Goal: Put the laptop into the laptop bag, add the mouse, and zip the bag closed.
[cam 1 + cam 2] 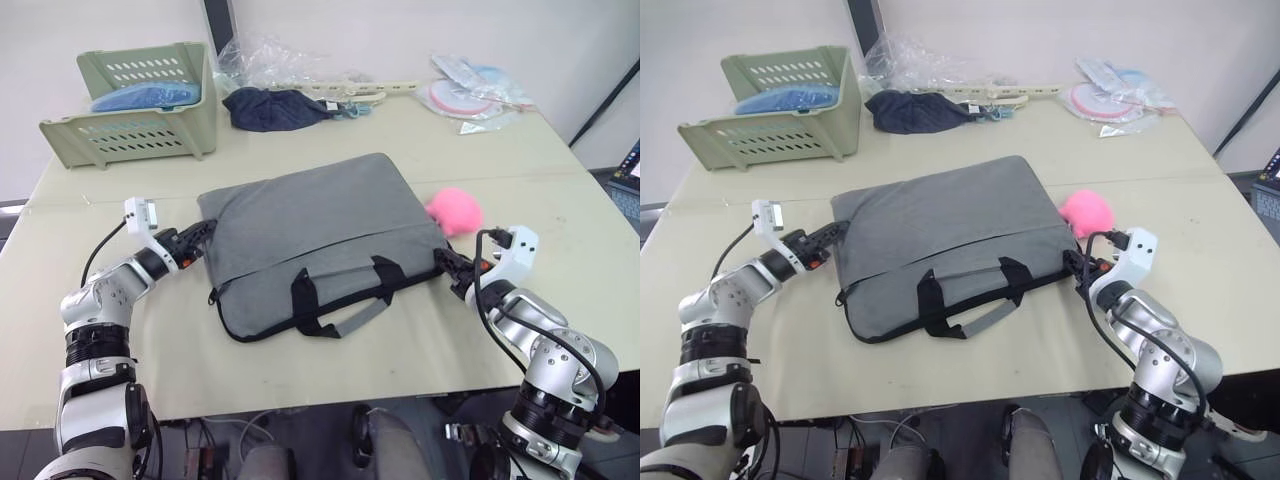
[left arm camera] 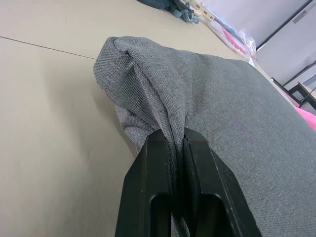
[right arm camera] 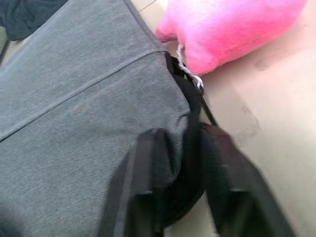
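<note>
Lying flat mid-table, grey fabric laptop bag (image 1: 320, 240) on beige tabletop (image 1: 90, 240); left gripper (image 2: 177, 148) pinches its left corner, right gripper (image 3: 180, 143) is closing on its right edge. Green plastic basket (image 1: 140, 100) far left, fuzzy pink lump (image 1: 455, 210) right.

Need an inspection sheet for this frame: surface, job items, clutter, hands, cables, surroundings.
Surface: beige table, seam across it behind the bag.
Job's things: laptop bag lies flat, handles toward the robot; laptop and mouse nothing seen.
Clutter: fuzzy pink lump touching the bag's right corner; green basket holding something blue; dark navy cloth bundle; clear plastic wrap; packets at far right.
Hands: left hand shut on the bag's left corner fabric; right hand closing on the bag's right corner.
Cables: black cable on left wrist.
Surroundings: white wall.
</note>
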Motion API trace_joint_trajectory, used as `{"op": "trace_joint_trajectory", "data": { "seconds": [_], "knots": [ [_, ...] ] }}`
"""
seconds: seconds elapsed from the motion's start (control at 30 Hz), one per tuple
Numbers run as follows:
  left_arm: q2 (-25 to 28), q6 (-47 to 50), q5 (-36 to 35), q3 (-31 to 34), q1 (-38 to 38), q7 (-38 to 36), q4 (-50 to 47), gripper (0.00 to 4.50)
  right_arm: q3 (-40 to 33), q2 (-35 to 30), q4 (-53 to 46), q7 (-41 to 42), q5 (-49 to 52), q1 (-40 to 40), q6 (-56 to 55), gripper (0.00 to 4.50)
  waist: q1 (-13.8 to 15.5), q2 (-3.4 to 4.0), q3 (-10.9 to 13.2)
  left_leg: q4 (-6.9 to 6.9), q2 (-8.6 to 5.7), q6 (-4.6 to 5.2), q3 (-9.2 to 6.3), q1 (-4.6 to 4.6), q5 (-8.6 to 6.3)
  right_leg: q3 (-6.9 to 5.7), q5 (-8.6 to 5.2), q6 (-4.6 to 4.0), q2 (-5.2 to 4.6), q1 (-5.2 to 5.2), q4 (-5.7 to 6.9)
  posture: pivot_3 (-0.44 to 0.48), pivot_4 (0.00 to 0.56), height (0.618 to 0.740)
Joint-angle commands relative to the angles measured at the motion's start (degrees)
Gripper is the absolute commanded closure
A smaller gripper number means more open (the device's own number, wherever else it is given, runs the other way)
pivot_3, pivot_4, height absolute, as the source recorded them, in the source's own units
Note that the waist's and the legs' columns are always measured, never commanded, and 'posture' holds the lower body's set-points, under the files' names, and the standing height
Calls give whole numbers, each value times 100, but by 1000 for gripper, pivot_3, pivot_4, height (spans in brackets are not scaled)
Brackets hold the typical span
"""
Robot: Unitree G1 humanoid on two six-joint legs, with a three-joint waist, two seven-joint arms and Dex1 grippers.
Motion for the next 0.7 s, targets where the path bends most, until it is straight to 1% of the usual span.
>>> {"op": "trace_joint_trajectory", "data": {
  "seconds": [0.03, 0.3, 0.5, 0.7],
  "knots": [
    [-6, 50, 221, -212, 27, 30, 179, 4500, 22, 12, -91, -203, 51, 144, -3, 4452, 0, -3, -2, 0, 0, 0, 0, 0, 0, 0, 0, 0, 0, 0, 0, 0, 150, 740],
    [29, -230, 439, -405, -297, -174, 660, 4500, 9, 27, -404, -316, 209, 362, 147, 4452, 21, -17, -15, 0, -1, 0, -2, -1, 0, -1, 0, 0, 0, 2, -1, 0, 150, 740],
    [-55, -1000, 916, -694, -1309, -571, 1967, 4500, -76, 224, -1091, -560, 552, 746, 571, 4452, 84, -26, -21, 0, -4, 0, -5, -3, 0, -5, 0, 0, 0, 3, -3, 0, 150, 740],
    [-215, -1574, 1261, -852, -1983, -836, 2882, 4500, -116, 428, -1684, -786, 855, 1049, 934, 4452, 92, -31, -23, -5, -6, 1, -5, -4, 0, -9, 0, 0, 0, 3, -7, 0, 150, 740]
  ]
}}
